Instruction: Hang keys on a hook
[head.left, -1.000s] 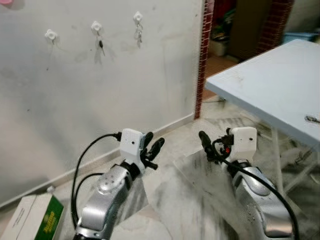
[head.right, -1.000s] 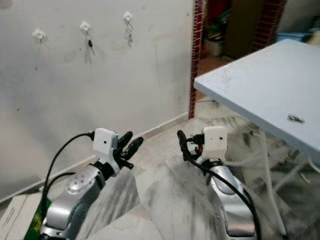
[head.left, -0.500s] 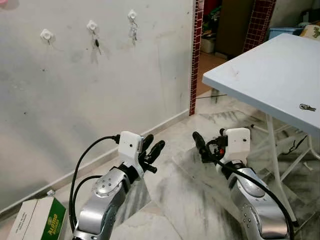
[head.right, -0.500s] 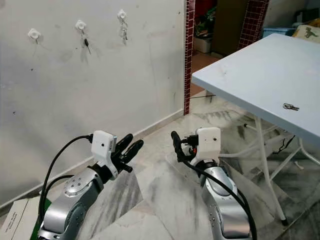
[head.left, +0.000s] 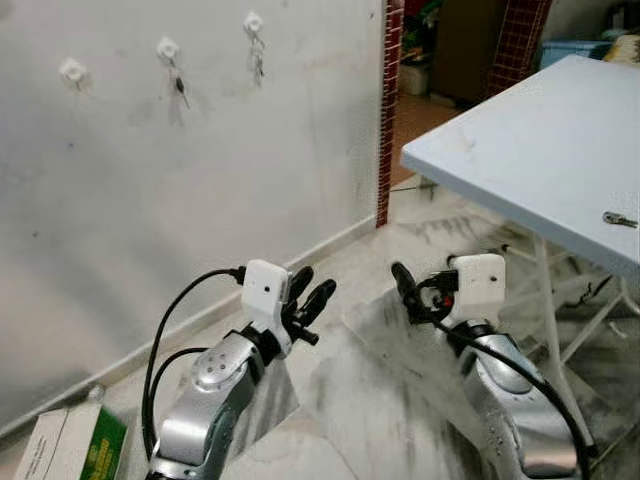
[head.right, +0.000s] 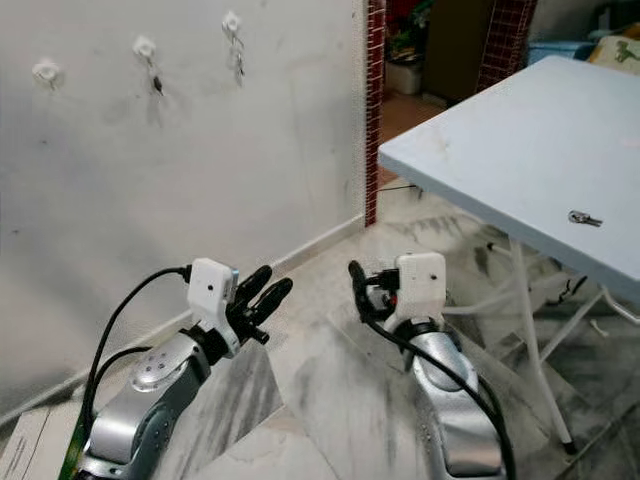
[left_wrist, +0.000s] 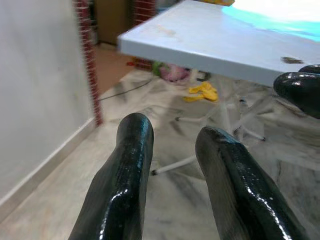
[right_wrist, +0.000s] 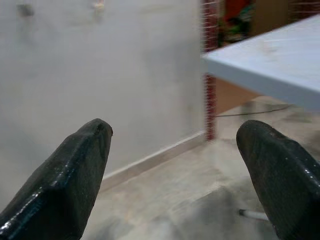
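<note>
A small key (head.left: 618, 219) lies on the white table (head.left: 520, 150) at my right, also seen as a dark speck (left_wrist: 291, 60) in the left wrist view. Three white hooks are on the wall: the left hook (head.left: 71, 70) is bare, while the middle hook (head.left: 167, 46) and the right hook (head.left: 253, 21) each carry hanging keys. My left gripper (head.left: 312, 290) is held a little above table height, open and with nothing in it. My right gripper (head.left: 412, 292) is beside it, open wide and holding nothing. Both are far below the hooks and short of the table.
A red brick pillar (head.left: 392, 100) edges a doorway between wall and table. A green and white box (head.left: 70, 445) sits on the marble floor at lower left. Thin table legs (head.right: 530, 330) and cables stand under the table, and a yellow object (left_wrist: 202, 91) lies on the floor.
The head view has shifted a little, so wall and table sit differently in the picture. Both arms hold much the same pose, and the key has stayed on the table.
</note>
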